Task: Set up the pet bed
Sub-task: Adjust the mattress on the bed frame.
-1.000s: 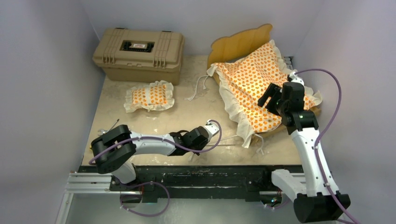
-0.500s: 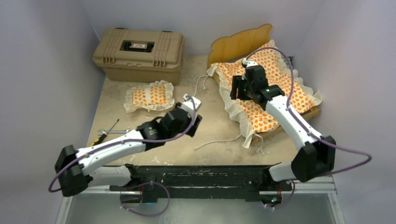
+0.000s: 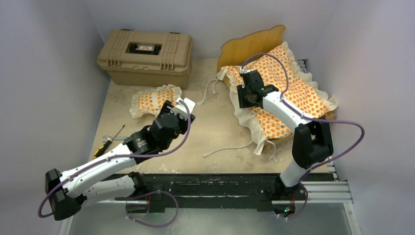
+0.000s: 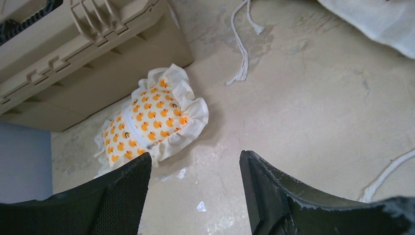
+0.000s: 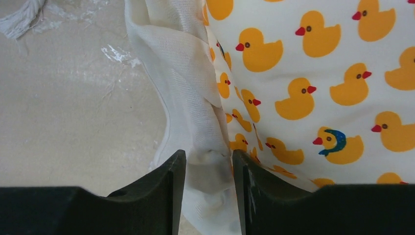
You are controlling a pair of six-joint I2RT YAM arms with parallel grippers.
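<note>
The pet bed's light-wood frame (image 3: 252, 44) stands at the back right with its scalloped headboard up. The duck-print mattress cushion (image 3: 293, 93) lies askew over it, its white ruffle (image 5: 195, 112) hanging off the left side. My right gripper (image 3: 243, 97) is at that left edge. In the right wrist view the right gripper (image 5: 209, 159) is open, with a fold of the ruffle between its fingers. The matching pillow (image 3: 154, 100) lies on the table left of centre. My left gripper (image 3: 177, 110) hovers just right of the pillow (image 4: 147, 120). This left gripper (image 4: 195, 164) is open and holds nothing.
A tan hard case (image 3: 145, 56) stands at the back left, right behind the pillow. A screwdriver (image 3: 111, 139) lies near the left front edge. White tie strings (image 3: 230, 147) trail across the table (image 3: 215, 127) from the cushion, and others (image 3: 210, 90) lie beside the bed.
My left arm has swung from the front edge up to the pillow, and its gripper has opened. My right gripper has moved across the cushion to its left ruffle, and its jaws have narrowed.
</note>
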